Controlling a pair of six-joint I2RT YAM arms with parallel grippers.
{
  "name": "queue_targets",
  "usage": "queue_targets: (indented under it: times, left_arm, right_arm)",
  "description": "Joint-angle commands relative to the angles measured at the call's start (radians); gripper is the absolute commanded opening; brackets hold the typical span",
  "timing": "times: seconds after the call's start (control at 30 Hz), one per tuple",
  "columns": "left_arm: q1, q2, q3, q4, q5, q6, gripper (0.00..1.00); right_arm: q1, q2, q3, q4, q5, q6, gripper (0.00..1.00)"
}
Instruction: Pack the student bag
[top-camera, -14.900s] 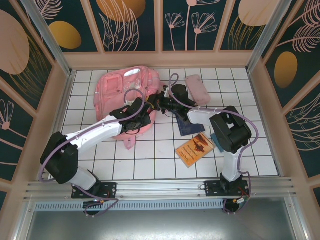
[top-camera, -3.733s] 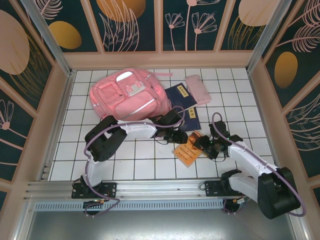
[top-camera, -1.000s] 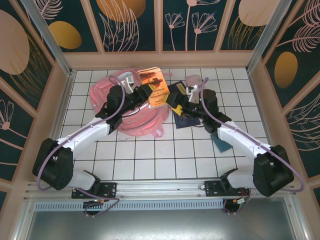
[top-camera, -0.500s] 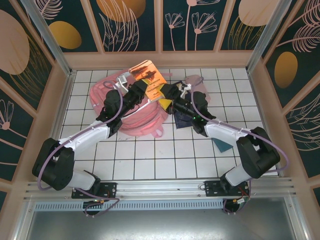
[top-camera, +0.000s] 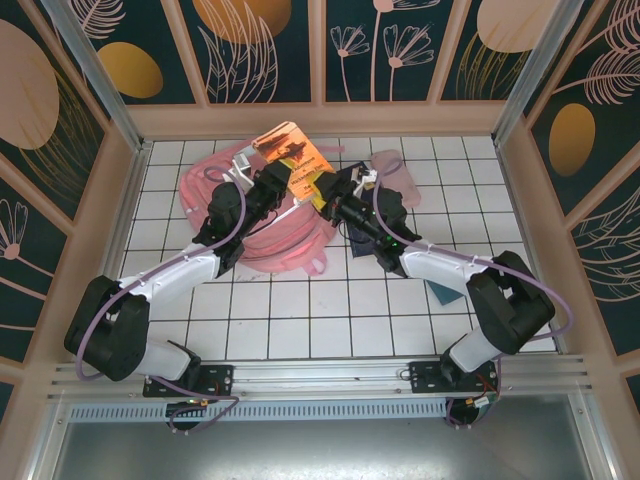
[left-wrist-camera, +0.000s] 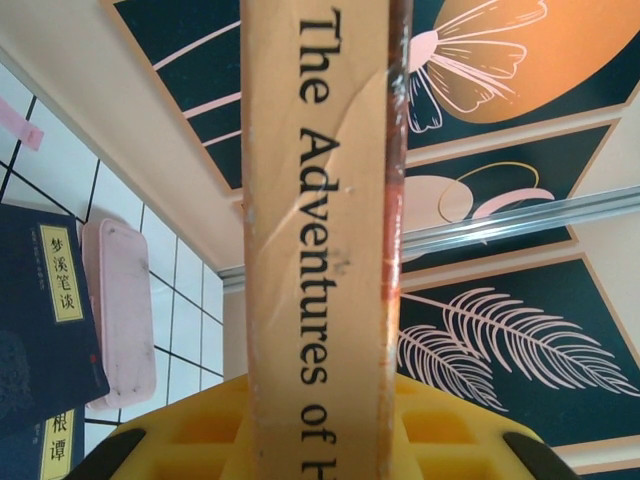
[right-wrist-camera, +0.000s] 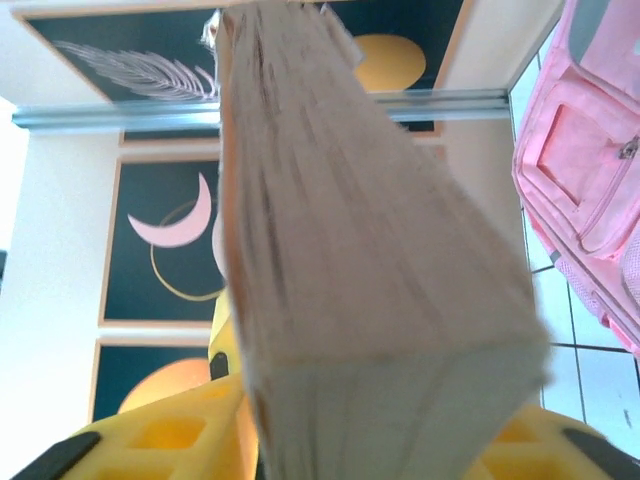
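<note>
Left end effector (top-camera: 282, 182): clamped on the spine of the orange book (top-camera: 290, 150), holding it above the student bag (top-camera: 290, 238). The bag lies on the counter (top-camera: 300, 320), toward 11 o'clock from its centre.

Right end effector (top-camera: 323, 193): at the book's 4 o'clock corner, page edge between its jaws; whether they press on it cannot be told.

Risk: two holds on one book; opposing pulls may twist or tear it.

Risk: if either side releases early, the book may tip and drop beside the bag rather than into it
</note>
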Motion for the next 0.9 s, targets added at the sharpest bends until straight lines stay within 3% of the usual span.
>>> queue_targets:
  times: [0.0, 0.07, 0.13, 0.23, 0.4, 0.6, 0.87]
  left_arm:
    - [0.0, -0.046, -0.002, 0.036, -0.017, -0.005, 0.28]
    - [-0.001, -0.054, 0.005, -0.03, -0.013, 0.006, 0.42]
    - [-0.001, -0.062, 0.03, -0.165, -0.006, 0.058, 0.63]
    - [0.0, -0.065, 0.057, -0.388, 0.0, 0.188, 0.76]
    - [-0.018, -0.062, 0.061, -0.692, 0.009, 0.479, 0.82]
    - [-0.073, -0.009, 0.144, -0.99, -0.111, 0.758, 0.83]
    - [-0.081, 0.233, 0.4, -1.304, -0.264, 1.051, 0.84]
  right_arm:
    - [0.003, -0.051, -0.023, 0.032, 0.072, -0.025, 0.31]
    - [0.001, -0.069, -0.019, -0.018, 0.086, -0.06, 0.22]
    - [-0.007, -0.095, -0.01, -0.111, 0.093, -0.121, 0.18]
    - [-0.035, -0.144, -0.001, -0.273, 0.084, -0.236, 0.16]
    - [-0.112, -0.255, -0.027, -0.531, 0.088, -0.406, 0.15]
    - [-0.205, -0.365, -0.072, -0.718, 0.092, -0.542, 0.16]
    - [-0.233, -0.404, -0.093, -0.812, 0.088, -0.531, 0.16]
